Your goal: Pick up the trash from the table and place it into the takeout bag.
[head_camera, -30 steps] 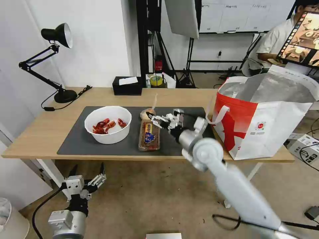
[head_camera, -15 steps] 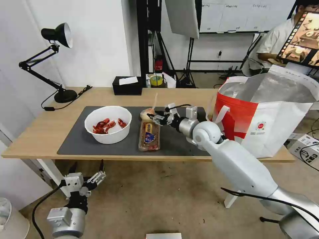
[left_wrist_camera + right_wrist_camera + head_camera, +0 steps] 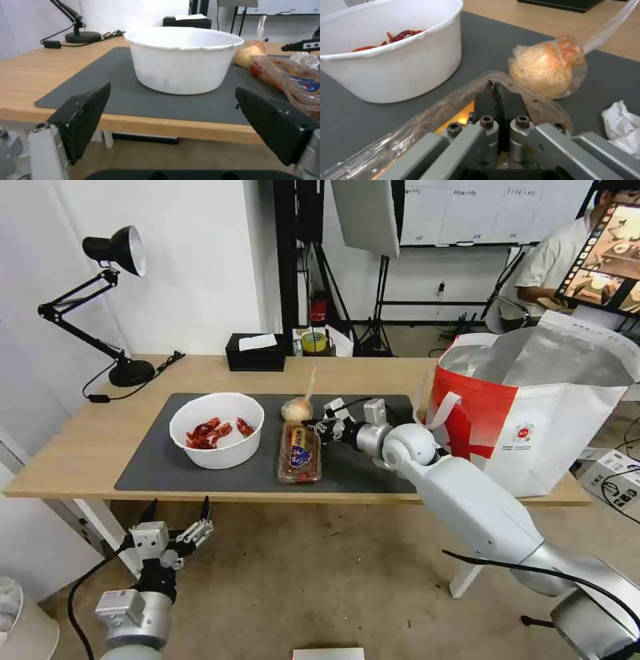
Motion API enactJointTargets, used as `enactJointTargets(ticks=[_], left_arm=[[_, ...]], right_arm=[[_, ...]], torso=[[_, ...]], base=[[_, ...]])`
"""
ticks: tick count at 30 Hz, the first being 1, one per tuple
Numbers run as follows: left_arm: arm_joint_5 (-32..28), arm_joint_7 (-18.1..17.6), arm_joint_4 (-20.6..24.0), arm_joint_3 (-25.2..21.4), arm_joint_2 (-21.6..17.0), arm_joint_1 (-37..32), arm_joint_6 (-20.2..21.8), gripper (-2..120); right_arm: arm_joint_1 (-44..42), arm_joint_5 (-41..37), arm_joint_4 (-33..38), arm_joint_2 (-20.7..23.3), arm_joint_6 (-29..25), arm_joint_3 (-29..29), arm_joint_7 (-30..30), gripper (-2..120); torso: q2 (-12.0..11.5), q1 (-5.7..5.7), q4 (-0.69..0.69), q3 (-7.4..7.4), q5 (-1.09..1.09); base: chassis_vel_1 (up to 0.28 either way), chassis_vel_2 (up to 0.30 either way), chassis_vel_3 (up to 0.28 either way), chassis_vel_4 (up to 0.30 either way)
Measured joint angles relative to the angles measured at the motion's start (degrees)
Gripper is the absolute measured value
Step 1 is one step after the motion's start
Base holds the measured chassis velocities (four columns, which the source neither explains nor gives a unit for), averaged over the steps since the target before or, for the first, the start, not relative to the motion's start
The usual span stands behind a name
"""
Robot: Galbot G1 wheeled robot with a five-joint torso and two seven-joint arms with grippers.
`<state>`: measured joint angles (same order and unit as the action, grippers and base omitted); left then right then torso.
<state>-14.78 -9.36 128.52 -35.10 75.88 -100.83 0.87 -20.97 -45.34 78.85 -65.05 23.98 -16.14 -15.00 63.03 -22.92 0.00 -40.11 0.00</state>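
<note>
**All trash on table, right arm at the clamshell**

Left gripper [image 3: 175,530] parked low in front of the table [image 3: 80,447], fingers spread wide, holding nothing. On the dark mat [image 3: 153,467], left to right: bowl [image 3: 217,430] of crayfish shells, clamshell box [image 3: 299,452] with knotted bag [image 3: 297,409] just behind it, tissue [image 3: 621,125] beside the box. Right gripper [image 3: 319,426] sits low over the box's far end, pads pressed together; the wrist view shows nothing between them, so no grab that I can confirm. Takeout bag [image 3: 533,427] stands open at the right end.

Progress, judging by layout: all four items still to bag. The bag's bottom is hidden. The tissue is hard to pick out from the head camera.
</note>
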Motion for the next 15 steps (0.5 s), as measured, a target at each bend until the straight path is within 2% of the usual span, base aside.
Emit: enactJointTargets(ticks=[15], left_arm=[[-0.2,0.1,0.0,0.2,0.0,0.1,0.0,100]], right_arm=[[1.5,-0.8,-4.4,-1.2,0.3,-1.2,-1.4,0]], torso=[[0.0,0.00,0.00,0.00,0.00]], base=[[0.000,0.000,0.000,0.000]])
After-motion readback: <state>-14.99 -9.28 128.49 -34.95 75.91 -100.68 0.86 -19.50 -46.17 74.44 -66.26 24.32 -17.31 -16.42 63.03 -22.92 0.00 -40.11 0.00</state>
